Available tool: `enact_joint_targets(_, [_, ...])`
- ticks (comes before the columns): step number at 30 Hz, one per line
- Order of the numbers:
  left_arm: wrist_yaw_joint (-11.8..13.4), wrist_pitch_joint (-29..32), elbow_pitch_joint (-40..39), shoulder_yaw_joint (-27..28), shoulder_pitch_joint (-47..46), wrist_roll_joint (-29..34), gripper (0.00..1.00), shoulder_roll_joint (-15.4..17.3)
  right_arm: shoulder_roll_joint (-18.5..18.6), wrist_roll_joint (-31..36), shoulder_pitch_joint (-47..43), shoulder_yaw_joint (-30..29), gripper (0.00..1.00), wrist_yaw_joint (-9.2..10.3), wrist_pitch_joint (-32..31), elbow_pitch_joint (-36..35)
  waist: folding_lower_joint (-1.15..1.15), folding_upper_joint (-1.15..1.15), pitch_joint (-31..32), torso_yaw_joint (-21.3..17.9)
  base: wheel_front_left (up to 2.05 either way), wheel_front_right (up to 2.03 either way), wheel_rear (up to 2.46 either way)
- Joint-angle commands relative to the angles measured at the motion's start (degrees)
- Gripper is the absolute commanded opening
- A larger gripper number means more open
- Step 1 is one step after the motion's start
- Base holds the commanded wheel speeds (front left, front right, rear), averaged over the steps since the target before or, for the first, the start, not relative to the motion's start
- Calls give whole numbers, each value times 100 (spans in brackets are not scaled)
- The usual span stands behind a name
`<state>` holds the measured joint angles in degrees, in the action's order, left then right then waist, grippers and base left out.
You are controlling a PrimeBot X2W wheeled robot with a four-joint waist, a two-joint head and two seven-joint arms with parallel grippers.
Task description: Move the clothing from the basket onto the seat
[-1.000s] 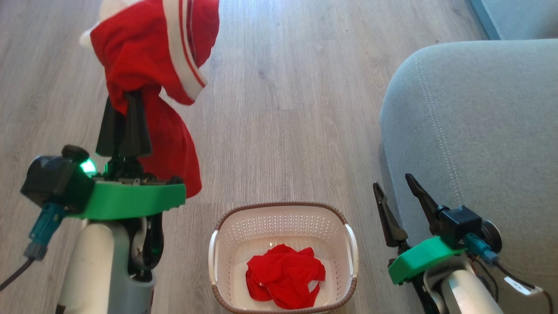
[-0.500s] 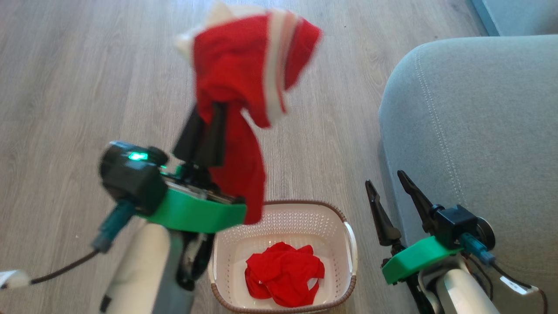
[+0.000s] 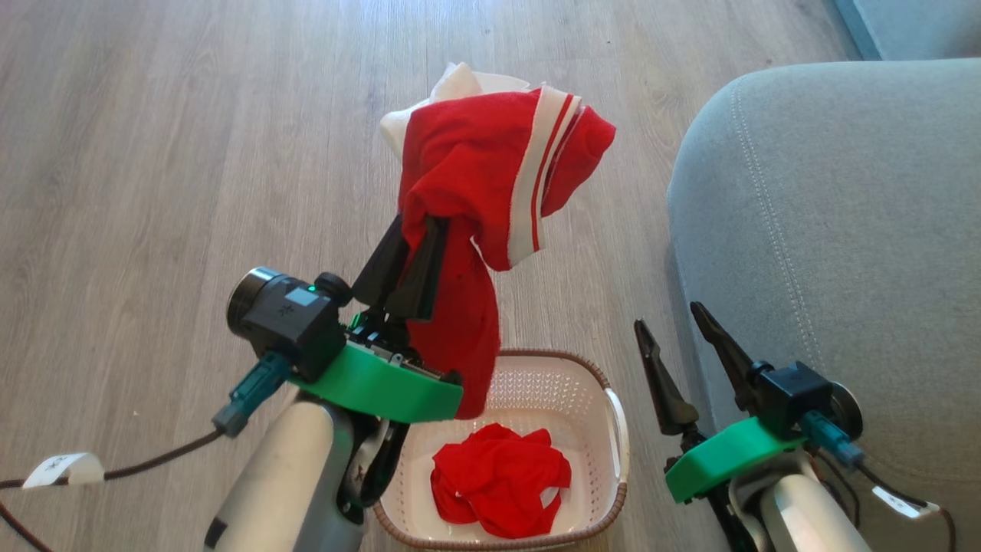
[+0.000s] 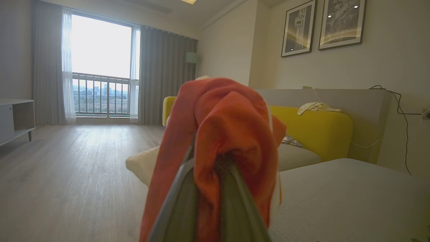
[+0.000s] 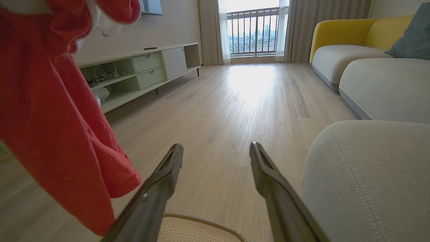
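Pale wood-plank floor point(image 3: 153, 153) runs under everything. My left end effector point(image 3: 420, 234) is clenched on the white-trimmed red garment point(image 3: 460, 153), a soft bundle hanging in the air near the basket point(image 3: 615, 429). Its perforated cream walls and brown woven rim hold the plain red garment point(image 3: 498, 479), crumpled. My right end effector point(image 3: 665, 316) is spread and empty beside the seat point(image 3: 843, 215), rounded grey-green upholstery with double stitching. The left wrist view adds a yellow sofa back point(image 4: 315, 131) and framed pictures point(image 4: 322, 27); the right wrist view, a low cabinet point(image 5: 141, 70).
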<state>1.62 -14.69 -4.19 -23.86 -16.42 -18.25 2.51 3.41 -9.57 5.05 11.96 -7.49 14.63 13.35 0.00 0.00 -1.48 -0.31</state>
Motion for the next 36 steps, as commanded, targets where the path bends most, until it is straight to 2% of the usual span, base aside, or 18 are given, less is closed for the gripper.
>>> enact_joint_targets(1, [-16,-30,-167,238,-266,-38,0,37,16,-36,141,178,100,0,37,-203,0,0,17,-2,0,0,0])
enact_joint_targets(7, [3,-30,-146,226,-244,-17,0,37,127,-113,131,521,100,0,37,-419,0,0,47,1,0,0,0])
enact_joint_targets(15, [-4,-30,-10,236,-247,54,0,37,651,-328,237,1709,100,0,37,-1063,0,0,23,-18,0,0,0])
enact_joint_targets(19, [-2,-30,73,171,-291,62,0,37,754,-348,405,2048,100,0,37,-1192,0,0,-52,7,0,0,0])
enact_joint_targets(24, [-3,-30,118,5,-422,38,0,37,709,-282,752,2357,100,0,37,-1015,0,0,-158,72,0,0,0])
enact_joint_targets(31, [3,-30,212,-319,-520,-4,0,37,375,-104,1178,2327,100,0,37,-499,0,0,-204,189,0,0,0])
enact_joint_targets(36, [52,-30,242,-416,-559,-68,0,37,288,-84,1359,2485,100,0,37,-277,0,0,-219,242,0,0,0])
